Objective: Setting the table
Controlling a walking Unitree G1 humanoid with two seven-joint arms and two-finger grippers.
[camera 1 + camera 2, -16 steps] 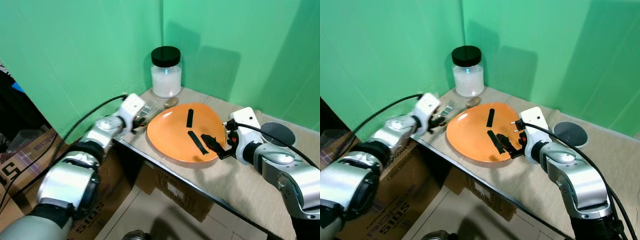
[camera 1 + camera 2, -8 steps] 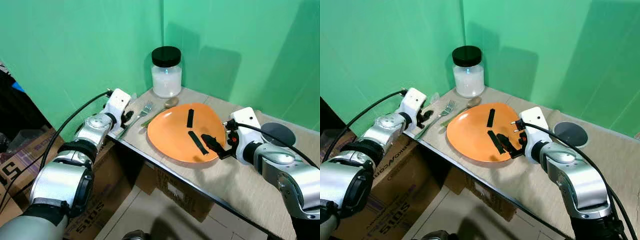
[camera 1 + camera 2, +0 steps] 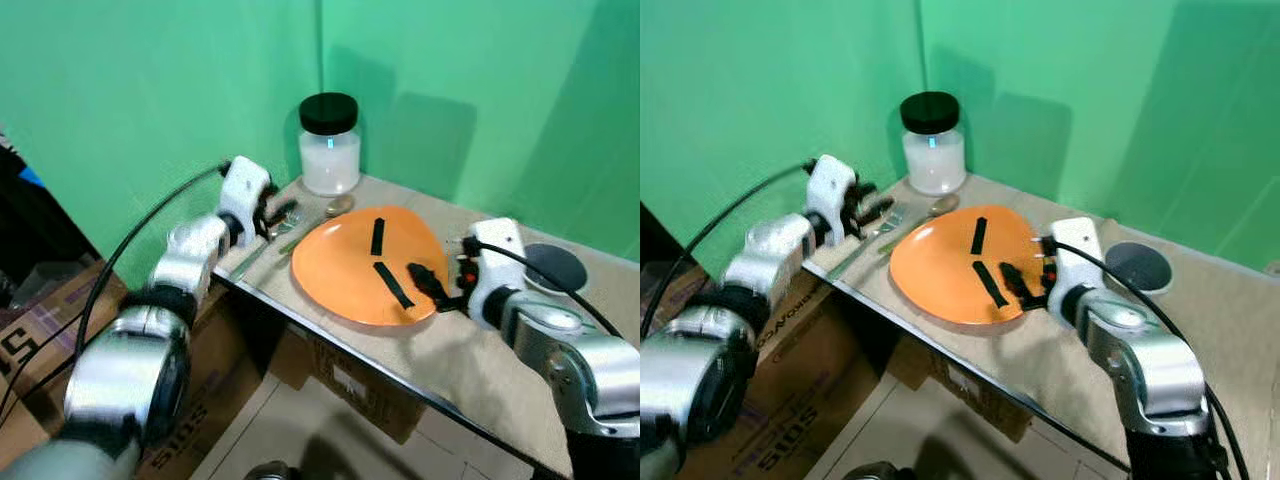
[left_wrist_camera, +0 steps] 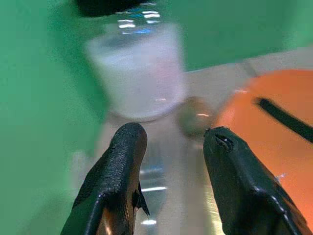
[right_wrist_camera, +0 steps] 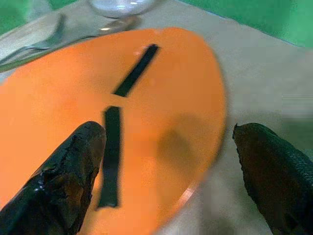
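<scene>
Our right gripper [image 5: 166, 176] stands wide open, holding nothing; one finger sits over the orange plate [image 3: 350, 265] and the other beyond its rim, straddling the edge, presumably to steady or nudge it. The plate lies flat near the front edge of the table [image 3: 480, 350], two black strips on its face. Our left gripper [image 4: 168, 147] is parted and empty, raised above the table's left corner and pointing toward the white jar [image 3: 329, 145]. The fork [image 3: 890, 215] lies just below and ahead of it, beside the plate's left rim, with a spoon [image 3: 335, 207] near the jar. A dark round coaster [image 3: 555, 268] rests beyond the right wrist.
</scene>
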